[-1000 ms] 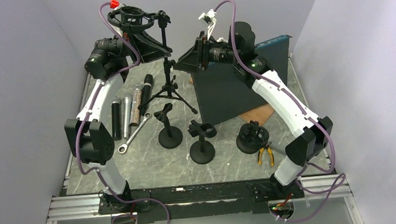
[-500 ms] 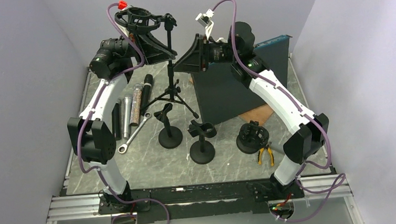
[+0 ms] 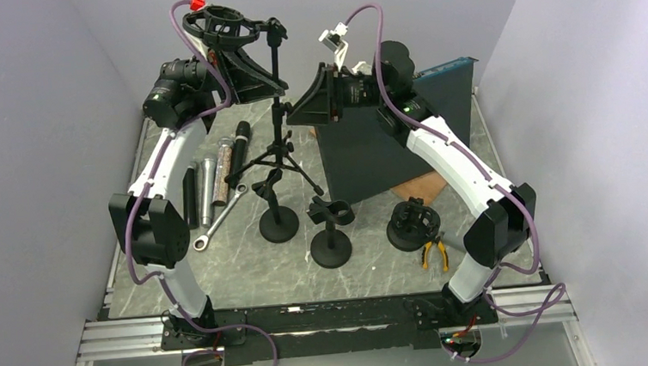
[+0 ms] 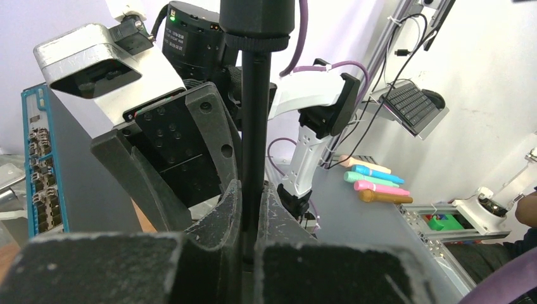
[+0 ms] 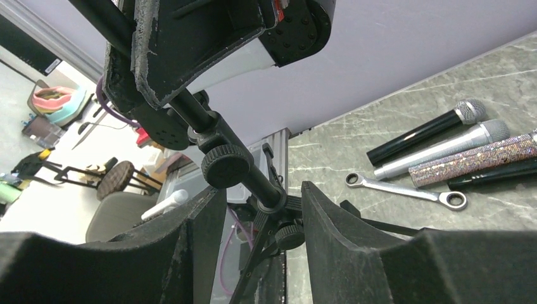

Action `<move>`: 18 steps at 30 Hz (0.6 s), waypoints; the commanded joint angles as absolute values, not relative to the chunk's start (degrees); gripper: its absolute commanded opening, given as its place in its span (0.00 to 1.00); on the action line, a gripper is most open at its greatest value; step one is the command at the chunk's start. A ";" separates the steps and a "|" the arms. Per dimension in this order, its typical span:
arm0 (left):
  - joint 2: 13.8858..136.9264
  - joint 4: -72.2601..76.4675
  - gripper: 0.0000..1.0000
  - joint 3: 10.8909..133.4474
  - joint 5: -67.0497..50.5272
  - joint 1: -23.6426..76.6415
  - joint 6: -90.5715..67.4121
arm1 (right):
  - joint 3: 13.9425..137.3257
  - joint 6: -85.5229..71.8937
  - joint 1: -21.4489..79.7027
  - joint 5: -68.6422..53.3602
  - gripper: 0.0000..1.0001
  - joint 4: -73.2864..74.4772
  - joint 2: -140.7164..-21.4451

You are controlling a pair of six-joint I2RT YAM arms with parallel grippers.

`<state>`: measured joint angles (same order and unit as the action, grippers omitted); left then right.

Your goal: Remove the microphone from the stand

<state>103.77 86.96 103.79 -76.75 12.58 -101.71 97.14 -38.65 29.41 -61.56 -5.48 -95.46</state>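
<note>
left end effector (image 4: 249, 212) clamped on tripod stand pole (image 4: 255, 126), right end effector (image 5: 263, 218) released, straddling it

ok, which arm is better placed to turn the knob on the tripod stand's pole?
Right, probably. The right gripper is open, its fingers either side of the pole, right by the knob. The left gripper is shut on the pole, so it looks busy bracing it.

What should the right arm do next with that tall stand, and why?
Probably close the right gripper on the stand pole. Its fingers are open with the pole between them, just below the knob, while the left gripper clamps the pole.
</note>
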 commanded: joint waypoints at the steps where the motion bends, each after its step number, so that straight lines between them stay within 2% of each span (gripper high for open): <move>1: 102.79 91.27 0.00 106.09 -74.12 13.09 -104.16 | 99.04 -38.89 28.96 -62.46 0.50 -8.03 -92.87; 18: 103.49 88.01 0.00 107.37 -76.11 15.11 -101.88 | 98.49 -44.23 29.16 -64.56 0.48 -14.82 -91.87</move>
<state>103.85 86.78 104.18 -77.32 14.31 -101.62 97.14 -42.19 29.30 -63.79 -8.99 -94.91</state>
